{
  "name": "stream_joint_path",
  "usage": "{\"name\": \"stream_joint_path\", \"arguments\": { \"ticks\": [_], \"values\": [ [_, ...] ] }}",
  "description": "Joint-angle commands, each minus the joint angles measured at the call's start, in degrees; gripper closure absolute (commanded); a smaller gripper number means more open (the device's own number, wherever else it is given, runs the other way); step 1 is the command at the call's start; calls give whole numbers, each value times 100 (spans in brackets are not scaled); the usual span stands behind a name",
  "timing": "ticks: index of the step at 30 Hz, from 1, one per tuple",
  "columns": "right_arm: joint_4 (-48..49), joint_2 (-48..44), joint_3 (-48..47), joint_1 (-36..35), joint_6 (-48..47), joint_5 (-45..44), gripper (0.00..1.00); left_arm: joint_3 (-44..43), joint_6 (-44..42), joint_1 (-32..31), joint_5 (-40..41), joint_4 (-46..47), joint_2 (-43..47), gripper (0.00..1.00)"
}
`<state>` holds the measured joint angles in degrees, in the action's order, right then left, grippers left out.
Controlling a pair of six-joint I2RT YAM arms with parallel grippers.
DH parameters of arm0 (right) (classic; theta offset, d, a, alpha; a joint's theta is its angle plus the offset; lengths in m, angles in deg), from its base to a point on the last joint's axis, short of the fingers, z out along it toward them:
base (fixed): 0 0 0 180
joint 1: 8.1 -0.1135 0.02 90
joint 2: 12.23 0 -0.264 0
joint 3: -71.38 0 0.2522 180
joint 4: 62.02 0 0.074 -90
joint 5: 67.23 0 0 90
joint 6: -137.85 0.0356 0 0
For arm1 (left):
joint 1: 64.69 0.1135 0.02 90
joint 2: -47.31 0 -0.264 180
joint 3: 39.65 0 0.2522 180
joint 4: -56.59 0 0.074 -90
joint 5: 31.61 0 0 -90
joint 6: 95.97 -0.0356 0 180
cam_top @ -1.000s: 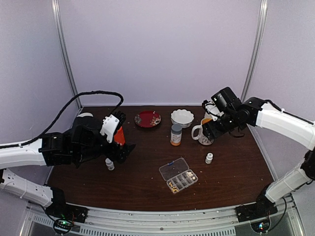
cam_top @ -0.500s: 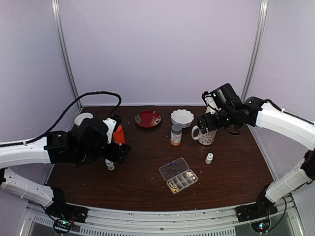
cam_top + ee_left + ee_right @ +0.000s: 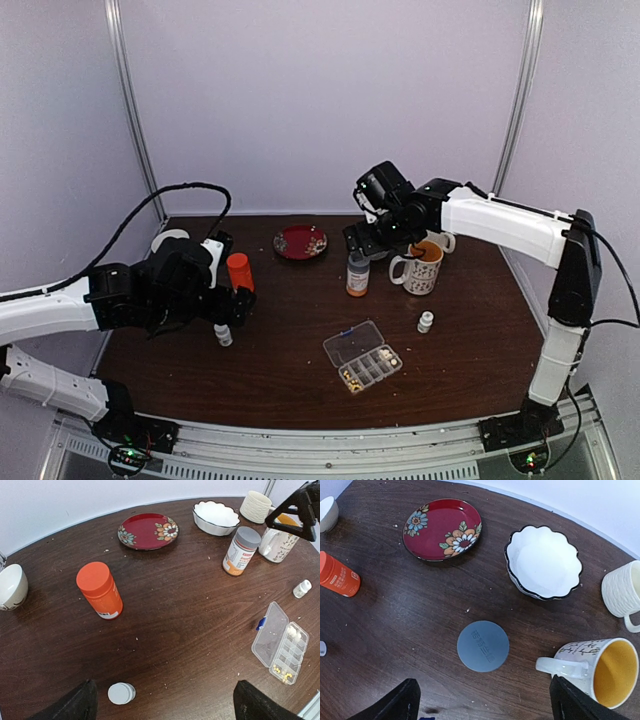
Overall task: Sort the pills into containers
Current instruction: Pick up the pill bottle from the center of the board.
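The left gripper (image 3: 165,695) hangs at the left of the top view with its fingers spread wide and nothing between them. A matte orange bottle (image 3: 239,272) stands upright just beside it, and a small white round-capped bottle (image 3: 222,334) is just below. The organiser box (image 3: 363,357) lies lower centre on the dark wood-grain table (image 3: 300,380), well apart from both grippers. It is flat, clear plastic and rectangular, and its hinged lid is folded open. In the left wrist view it sits at the right edge. Tan-yellow pills (image 3: 281,672) fill a lower end compartment and white pills (image 3: 294,631) an upper one. Above centre in the top view, the right gripper (image 3: 482,690) hovers with its fingers wide apart over a grey-capped amber bottle (image 3: 483,645), not touching it. A glossy red floral plate (image 3: 442,528), a white scalloped bowl (image 3: 543,562) and a yellow-lined mug (image 3: 600,672) surround that bottle.
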<state>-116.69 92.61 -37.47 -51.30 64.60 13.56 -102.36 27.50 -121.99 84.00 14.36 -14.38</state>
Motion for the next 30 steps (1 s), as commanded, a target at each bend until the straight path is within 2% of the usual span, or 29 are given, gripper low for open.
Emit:
{"name": "stream_joint_path", "arguments": {
  "ticks": [1, 8, 15, 18, 22, 30],
  "values": [
    [-455, 569, -613, -17, 155, 119, 8, -43, -63, 43, -91, 33, -9, 2],
    [-610, 1149, -975, -13, 192, 219, 15, 4, -113, 44, -125, 30, 7, 3],
    [-615, 1393, -1084, 12, 162, 65, 16, 90, -110, 48, -166, 204, -86, 3],
    [-628, 1520, -1202, 41, 150, 154, 25, 74, -89, 48, -137, 232, -160, 3],
    [-629, 1690, -1368, 68, 127, 151, 28, 22, -94, 56, -111, 234, -241, 3],
    [-640, 1856, -1495, 143, 129, 47, 25, -1, -143, 134, -156, 285, -376, 3]
  ]
}}
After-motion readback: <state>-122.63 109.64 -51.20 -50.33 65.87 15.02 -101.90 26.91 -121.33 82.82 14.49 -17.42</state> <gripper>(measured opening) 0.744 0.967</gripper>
